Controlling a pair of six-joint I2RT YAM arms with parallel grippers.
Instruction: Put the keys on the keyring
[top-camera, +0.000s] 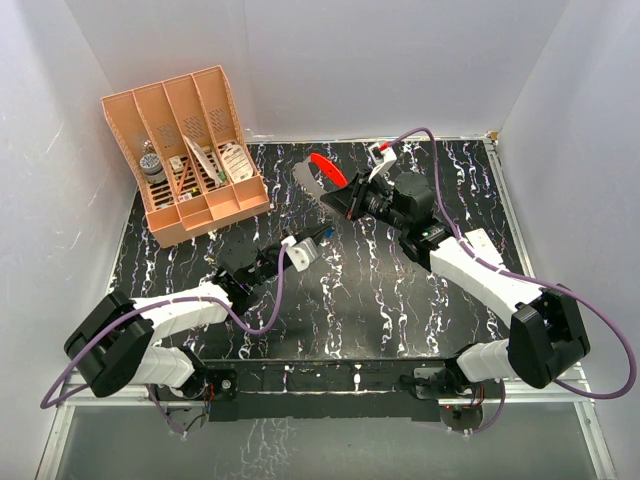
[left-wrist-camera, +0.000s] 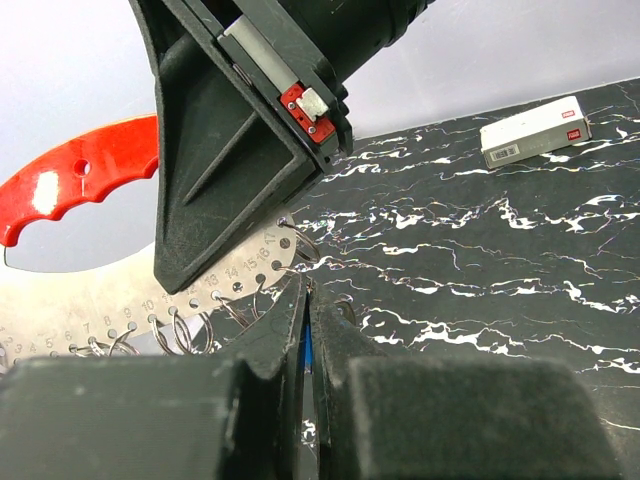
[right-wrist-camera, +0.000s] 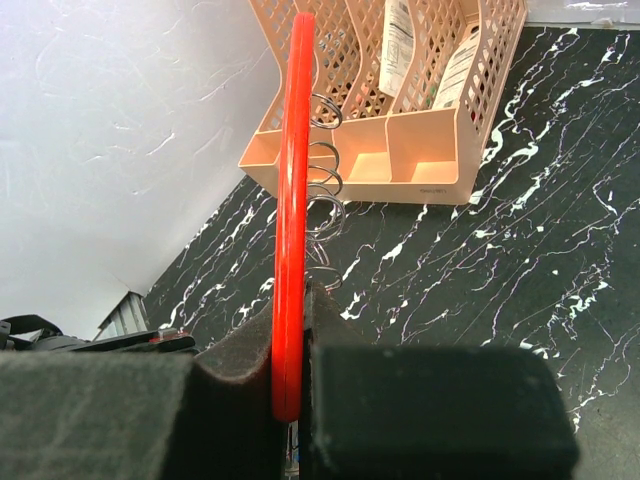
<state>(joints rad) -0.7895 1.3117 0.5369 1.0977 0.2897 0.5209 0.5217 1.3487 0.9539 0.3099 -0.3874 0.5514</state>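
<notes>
My right gripper (top-camera: 331, 205) (right-wrist-camera: 303, 295) is shut on the keyring (top-camera: 325, 168), gripping its metal side near one end and holding it up above the table. The keyring's pale metal side (left-wrist-camera: 90, 300) has numbered holes, and several thin wire rings (right-wrist-camera: 325, 190) hang from it. My left gripper (top-camera: 322, 233) (left-wrist-camera: 306, 285) is shut on the key. Only a sliver of the key's blue head (left-wrist-camera: 306, 348) shows between the jaws. The left fingertips sit right below the metal side, among the wire rings; I cannot tell whether they touch.
A peach mesh desk organizer (top-camera: 195, 150) (right-wrist-camera: 400, 110) holding small items stands at the table's back left. A small white box (left-wrist-camera: 533, 130) lies on the black marbled table (top-camera: 400, 300). White walls enclose the table on three sides.
</notes>
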